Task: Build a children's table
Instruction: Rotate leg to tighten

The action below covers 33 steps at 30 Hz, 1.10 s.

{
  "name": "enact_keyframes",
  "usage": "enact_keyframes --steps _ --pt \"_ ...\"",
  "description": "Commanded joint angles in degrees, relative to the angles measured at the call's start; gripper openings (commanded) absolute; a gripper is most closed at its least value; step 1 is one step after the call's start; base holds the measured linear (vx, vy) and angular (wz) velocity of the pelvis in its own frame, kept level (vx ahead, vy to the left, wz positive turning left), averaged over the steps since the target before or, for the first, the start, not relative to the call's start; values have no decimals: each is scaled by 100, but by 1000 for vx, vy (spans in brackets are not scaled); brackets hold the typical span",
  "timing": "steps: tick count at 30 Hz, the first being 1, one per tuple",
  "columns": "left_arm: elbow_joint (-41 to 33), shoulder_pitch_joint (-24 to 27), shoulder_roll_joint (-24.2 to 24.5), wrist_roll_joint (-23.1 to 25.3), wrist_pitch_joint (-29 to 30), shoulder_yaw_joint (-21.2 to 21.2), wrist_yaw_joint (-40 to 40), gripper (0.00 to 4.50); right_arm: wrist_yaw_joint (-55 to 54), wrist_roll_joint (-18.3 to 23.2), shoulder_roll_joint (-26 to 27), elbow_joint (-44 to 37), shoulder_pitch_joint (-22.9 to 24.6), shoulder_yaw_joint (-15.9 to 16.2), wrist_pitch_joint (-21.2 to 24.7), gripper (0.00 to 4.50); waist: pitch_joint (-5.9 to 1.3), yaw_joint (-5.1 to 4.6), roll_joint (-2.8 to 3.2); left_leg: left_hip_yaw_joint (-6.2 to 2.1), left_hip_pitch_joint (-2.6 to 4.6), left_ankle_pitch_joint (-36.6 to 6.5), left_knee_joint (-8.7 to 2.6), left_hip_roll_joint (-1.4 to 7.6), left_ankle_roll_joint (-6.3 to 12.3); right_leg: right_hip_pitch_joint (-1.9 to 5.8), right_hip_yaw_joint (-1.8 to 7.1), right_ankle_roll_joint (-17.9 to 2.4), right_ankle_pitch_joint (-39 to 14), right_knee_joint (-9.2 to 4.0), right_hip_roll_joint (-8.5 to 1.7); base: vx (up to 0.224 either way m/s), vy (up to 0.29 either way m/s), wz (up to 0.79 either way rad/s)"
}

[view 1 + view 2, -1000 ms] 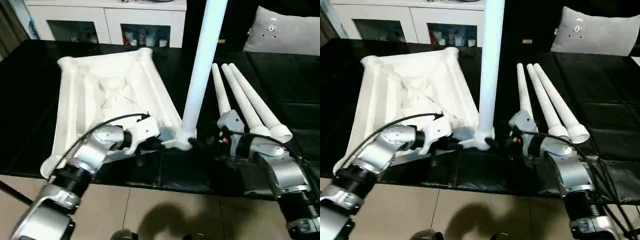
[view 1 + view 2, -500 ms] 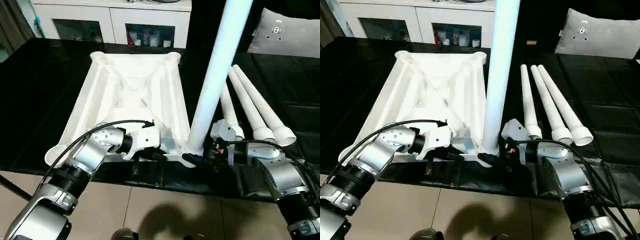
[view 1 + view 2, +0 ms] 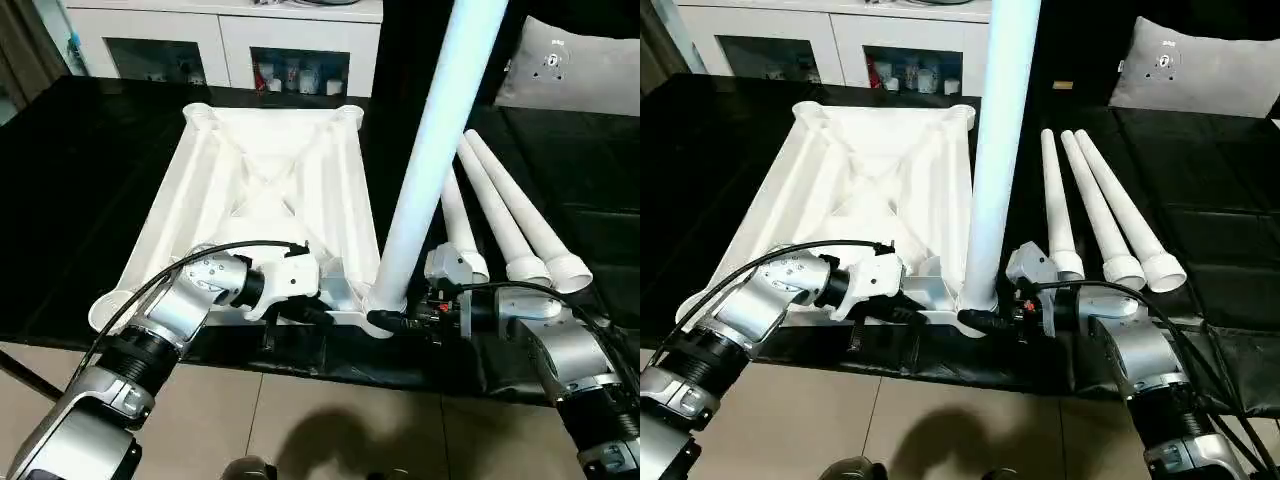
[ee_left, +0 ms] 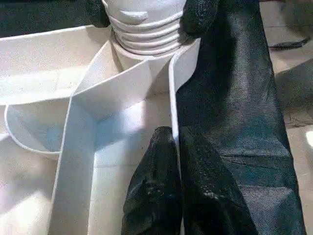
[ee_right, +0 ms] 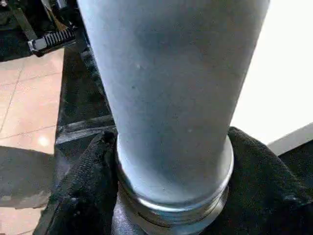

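Left eye view: no readable writing, brand or label anywhere; only a small dark mark on the grey cushion (image 3: 575,70) at far right, too small to make out. Glossy black counter (image 3: 80,180), reflective, edge running across the near side, beige floor tiles (image 3: 300,430) below it. Behind, a white cabinet (image 3: 220,40) with glass doors, small colourful items on its shelf, blurred. On the counter, upside down, the white table top (image 3: 255,190), ribbed underside up, round sockets at the corners. Standing upright in the near right corner socket, one white leg (image 3: 430,150), rising out past the upper edge of the frame; threaded base seen seated at the socket in the left wrist view (image 4: 146,29). Just right of the top, three spare legs (image 3: 505,215) lying side by side on the counter, wide ends toward the robot. Left claw (image 3: 318,312) clenched tight on the thin near rim wall of the table top, close beside the standing leg, black fingers (image 4: 161,196) pressed together on either side of that wall. Right claw (image 3: 385,320) wrapped around the base of the upright leg, black fingers (image 5: 88,181) hugging both sides just above the collar.
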Motion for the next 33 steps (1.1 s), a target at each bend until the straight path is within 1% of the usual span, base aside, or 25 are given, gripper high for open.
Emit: enact_keyframes --steps 1,4,6,8,9,10,12,13,14,15,16,17,18,19,20,21,22,23,25,27,28,30,31,32,33 --pt "-70 40 48 62 17 -188 -228 0 67 93 -21 -180 52 22 58 278 -401 1 -89 -52 53 -826 -371 275 410 326 241 -1267 -1091 -382 -458 0 0 0" --pt "-208 130 10 -48 171 -124 -209 0 42 86 35 -263 138 83 71 275 -412 4 -85 -56 50 -788 -370 281 406 332 241 -1287 -982 -363 -458 0 0 0" --pt "-331 189 -41 -100 335 -77 -129 0 -24 203 151 -378 191 55 211 275 -405 0 -86 -54 45 -805 -371 276 412 333 240 -1299 -1015 -375 -461 0 0 0" --pt "-529 279 -182 -89 692 -3 192 0 -480 62 373 -426 204 63 289 275 -404 -2 -50 -65 52 -843 -377 286 378 324 242 -1307 -1070 -379 -471 0 0 0" --pt "-639 322 -308 -84 983 58 447 0 -934 -71 598 -336 156 29 317 275 -378 -30 -66 -60 50 -932 -398 286 321 314 245 -1285 -1198 -399 -462 0 0 0" --pt "-667 331 -367 -93 1056 80 536 0 -1053 -96 658 -298 136 9 329 275 -373 -46 -72 -67 47 -982 -406 276 281 319 240 -1263 -1321 -404 -463 0 0 0" --pt "-792 343 -821 -148 1637 253 1195 0 -1864 -215 1059 18 -43 -181 399 274 -325 -131 -78 -78 81 -1332 -437 247 93 298 228 -1056 -2237 -512 -477 0 0 0" --pt "-818 320 -1129 -181 1983 356 1597 0 -2194 -210 1259 183 -139 -288 427 274 -338 -167 -131 -90 83 -1390 -434 234 42 315 223 -947 -2537 -541 -484 0 0 0" --pt "-819 303 -1269 -193 2133 400 1773 0 -2306 -192 1342 248 -178 -332 438 274 -334 -191 -112 -95 76 -1406 -432 234 19 314 222 -926 -2626 -532 -489 0 0 0" --pt "-819 303 -1269 -193 2133 400 1773 0 -2306 -192 1342 248 -178 -332 438 274 -347 -195 -109 -95 81 -1368 -417 227 43 304 223 -873 -2651 -568 -490 0 0 0" --pt "-656 189 -1730 -185 2381 528 2337 0 -2744 -326 1521 454 -274 -364 472 274 -359 -202 -99 -89 86 -1326 -412 234 88 299 238 -867 -2519 -562 -476 0 0 0" --pt "-656 189 -1730 -185 2381 528 2337 0 -2744 -326 1521 454 -274 -364 472 274 -339 -229 -112 -73 82 -1321 -411 227 104 276 241 -882 -2469 -567 -449 0 0 0" --pt "-551 132 -1933 -156 2434 575 2603 0 -2914 -407 1590 525 -297 -349 452 274 -362 -212 -132 -64 95 -1246 -384 194 163 287 236 -857 -2455 -586 -451 0 0 0" --pt "-385 39 -2234 -36 2452 621 3073 0 -3295 -553 1743 593 -310 -377 468 274 -386 -189 -108 -66 81 -1104 -375 197 214 300 247 -867 -2298 -563 -455 0 0 0" --pt "-325 -3 -2354 46 2430 635 3277 0 -3412 -585 1810 597 -304 -402 462 274 -383 -202 -98 -54 63 -1025 -373 197 231 293 252 -868 -2186 -561 -434 0 0 0" --pt "-297 -25 -2426 101 2420 643 3396 0 -3480 -603 1855 597 -300 -420 460 274 -399 -182 -117 -68 40 -938 -377 187 254 330 233 -835 -2066 -544 -428 0 0 0" --pt "-287 -39 -2502 150 2397 620 3463 0 -3687 -686 1897 597 -287 -454 418 274 -430 -138 -71 -60 64 -832 -360 201 303 313 250 -874 -1831 -526 -435 0 0 0" --pt "-292 -37 -2498 158 2392 611 3455 0 -3670 -669 1899 592 -281 -463 414 274 -435 -132 -77 -63 44 -773 -359 205 321 325 254 -913 -1653 -501 -434 0 0 0" --pt "-376 -4 -2440 255 2413 525 3411 0 -3585 -546 1922 571 -247 -568 410 344 -444 -114 -46 -68 36 -733 -358 209 390 337 243 -1020 -1317 -468 -430 0 0 0" --pt "-440 35 -2327 319 2419 459 3359 0 -3575 -500 1895 551 -216 -638 360 344 -442 -115 -46 -69 31 -774 -362 212 410 346 236 -1061 -1266 -463 -435 0 0 0" --pt "-460 45 -2292 337 2436 437 3366 0 -3586 -488 1884 557 -211 -653 314 346 -434 -124 -41 -71 36 -853 -371 215 405 340 232 -1056 -1359 -479 -438 0 0 0" --pt "-463 46 -2206 359 2425 418 3329 0 -3574 -469 1849 537 -201 -690 183 382 -412 -122 -30 -75 44 -980 -384 217 366 328 232 -1017 -1560 -507 -443 0 0 0" --pt "-469 63 -2051 379 2360 407 3190 0 -3474 -393 1757 447 -181 -805 -54 389 -408 -127 -40 -72 44 -1049 -388 214 346 330 235 -982 -1671 -519 -448 0 0 0" --pt "-469 63 -2051 379 2360 407 3190 0 -3474 -393 1757 447 -181 -805 -54 390 -417 -112 -37 -81 46 -1072 -388 220 343 336 237 -960 -1707 -521 -465 0 0 0" --pt "-468 75 -1982 390 2324 414 3119 0 -3425 -372 1723 400 -171 -856 -113 397 -412 -126 -41 -80 35 -1060 -396 220 349 331 237 -947 -1686 -514 -448 0 0 0"
